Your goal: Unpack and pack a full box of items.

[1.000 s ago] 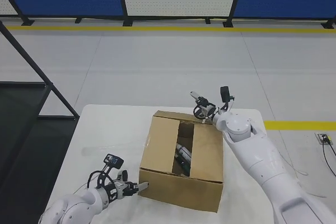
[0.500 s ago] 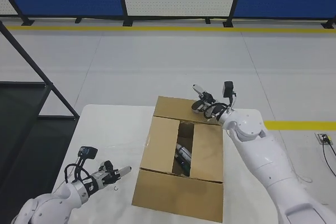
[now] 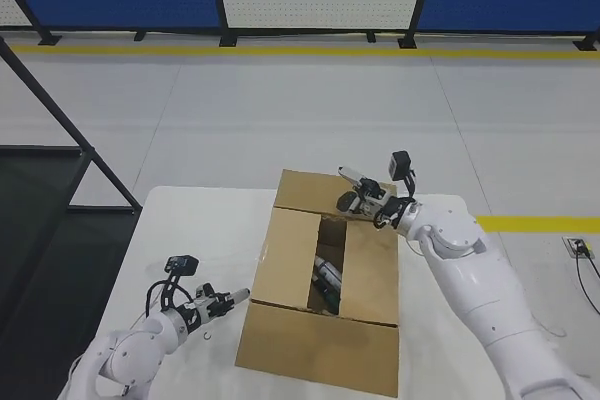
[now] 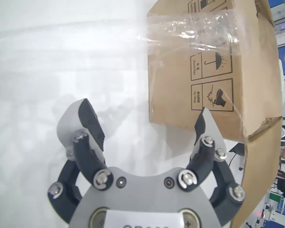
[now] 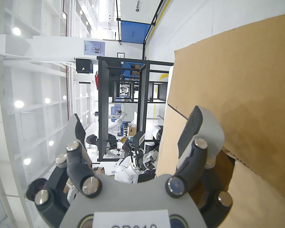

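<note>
The cardboard box (image 3: 320,290) stood in the middle of the white table (image 3: 190,250), brown, matte and rectangular. Two top flaps (image 3: 290,260) lay nearly flat over its opening, with a dark gap (image 3: 328,262) between them. The far flap (image 3: 320,190) and the near flap (image 3: 315,350) were folded outward. Through the gap the top view showed a pale item and a dark one (image 3: 325,282) inside, too small to name.

From the left wrist view, the side wall of the box (image 4: 211,72) carried black handling symbols and a wrinkled strip of clear, shiny tape (image 4: 192,34) that wrapped its corner. A torn edge showed where the near flap met the wall.

The left gripper (image 4: 144,110) hung over the table just beside that wall, its jaws spread wide and holding nothing. In the top view it (image 3: 235,297) sat near the box's front left corner, apart from the cardboard.

The right gripper (image 3: 358,190) was at the far flap. Its jaws (image 5: 135,115) were also spread and empty, with the black frame and the other arm seen between the ribbed black pads (image 5: 188,129).
</note>
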